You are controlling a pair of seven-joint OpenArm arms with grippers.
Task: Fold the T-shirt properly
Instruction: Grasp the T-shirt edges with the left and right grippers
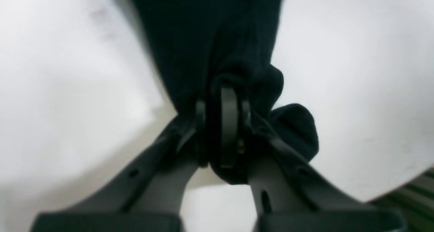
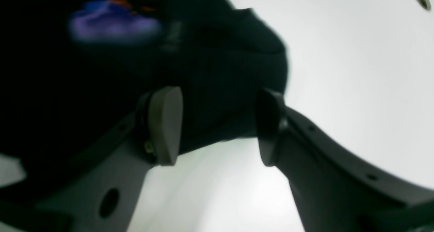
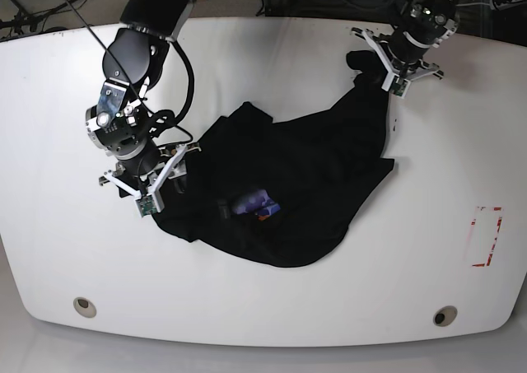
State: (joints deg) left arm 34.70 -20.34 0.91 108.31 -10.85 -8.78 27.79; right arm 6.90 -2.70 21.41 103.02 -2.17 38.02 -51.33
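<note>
Left jaws (image 1: 229, 123) pinch the T-shirt (image 3: 313, 167) (bunched black cloth); right jaws (image 2: 217, 127) gape, holding nothing

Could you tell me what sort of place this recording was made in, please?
Probably a robotics lab bench rather than a home: a bare white table with rounded corners and grommet holes, red tape marks on its surface, and cables and stand legs behind it. Only a black T-shirt lies there.

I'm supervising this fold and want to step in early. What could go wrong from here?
1. The left gripper pinches only a small bunch of the shirt; pulling may slip it free.
2. The right gripper is open over crumpled cloth and may grab several layers.
3. The print is buried in wrinkles, so the fold may come out crooked.
</note>
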